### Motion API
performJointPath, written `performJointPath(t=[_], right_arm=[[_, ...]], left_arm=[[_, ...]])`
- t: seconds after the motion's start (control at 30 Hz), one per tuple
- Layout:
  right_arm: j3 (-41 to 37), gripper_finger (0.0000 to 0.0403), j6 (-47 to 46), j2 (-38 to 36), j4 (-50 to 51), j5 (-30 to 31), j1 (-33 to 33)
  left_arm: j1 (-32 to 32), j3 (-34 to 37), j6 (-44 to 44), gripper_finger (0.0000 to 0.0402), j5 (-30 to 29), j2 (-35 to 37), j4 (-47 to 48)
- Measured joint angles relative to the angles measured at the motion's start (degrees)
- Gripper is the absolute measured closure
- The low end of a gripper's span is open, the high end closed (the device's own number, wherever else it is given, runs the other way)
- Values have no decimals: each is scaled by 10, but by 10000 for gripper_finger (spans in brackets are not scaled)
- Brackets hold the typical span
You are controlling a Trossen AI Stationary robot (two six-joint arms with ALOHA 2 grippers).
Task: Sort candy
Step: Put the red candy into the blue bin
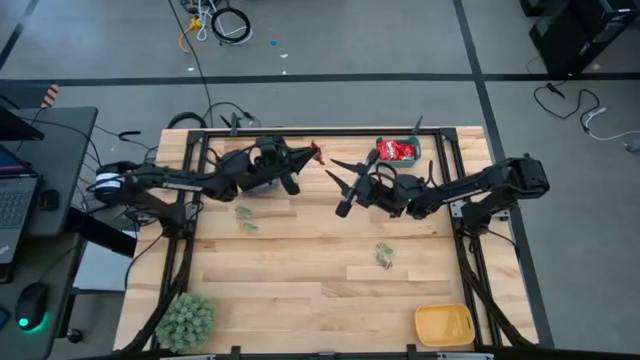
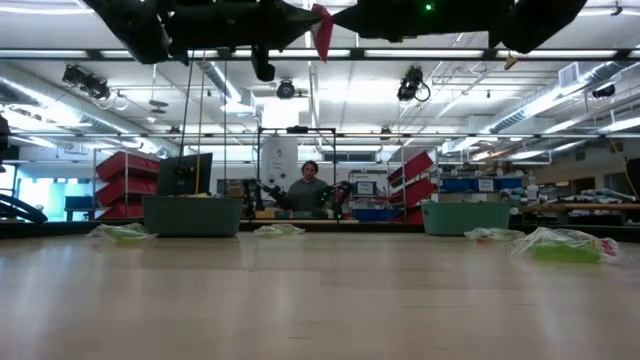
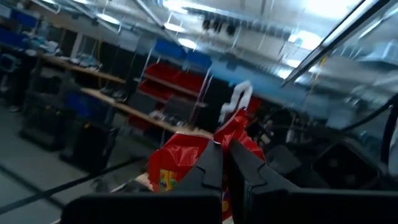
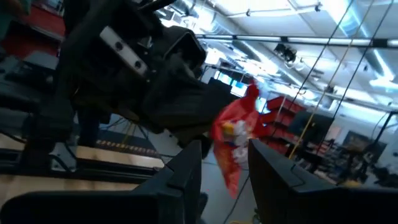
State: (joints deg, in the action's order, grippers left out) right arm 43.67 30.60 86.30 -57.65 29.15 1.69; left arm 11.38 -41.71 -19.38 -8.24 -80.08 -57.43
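The left gripper (image 1: 309, 155) is clamped on one red candy packet (image 1: 316, 153), held high above the counter (image 1: 300, 270) and tilted toward the right gripper (image 1: 345, 180), whose fingers stand apart just beside the packet, as if for a handover. Just beyond the right gripper, the teal bin (image 1: 398, 150) already holds a heap of red packets, so the reds look nearly sorted. Below both grippers, pale green candy lies loose: two pieces (image 1: 244, 218) under the left arm, a small cluster (image 1: 384, 256) under the right. Farthest off, the yellow-orange bin (image 1: 443, 325) looks empty.
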Motion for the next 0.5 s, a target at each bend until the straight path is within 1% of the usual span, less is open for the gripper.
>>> performJointPath(t=[0.1, 0.2, 0.27, 0.37, 0.43, 0.5], right_arm=[[21, 286, 21, 8, 17, 1, 0], [40, 286, 36, 12, 34, 8, 0], [49, 286, 41, 16, 38, 28, 0], [64, 289, 55, 18, 61, 33, -3], [70, 301, 61, 18, 76, 33, -3], [73, 326, 69, 18, 77, 34, -3]], left_arm=[[4, 0, -8, 401, 5, -11, -31], [4, 0, -8, 401, 8, -14, -36], [4, 0, -8, 401, 10, -14, -39], [4, 0, -8, 401, 15, -14, -49], [4, 0, -8, 401, 18, -14, -55], [4, 0, -5, 398, 20, -14, -56]])
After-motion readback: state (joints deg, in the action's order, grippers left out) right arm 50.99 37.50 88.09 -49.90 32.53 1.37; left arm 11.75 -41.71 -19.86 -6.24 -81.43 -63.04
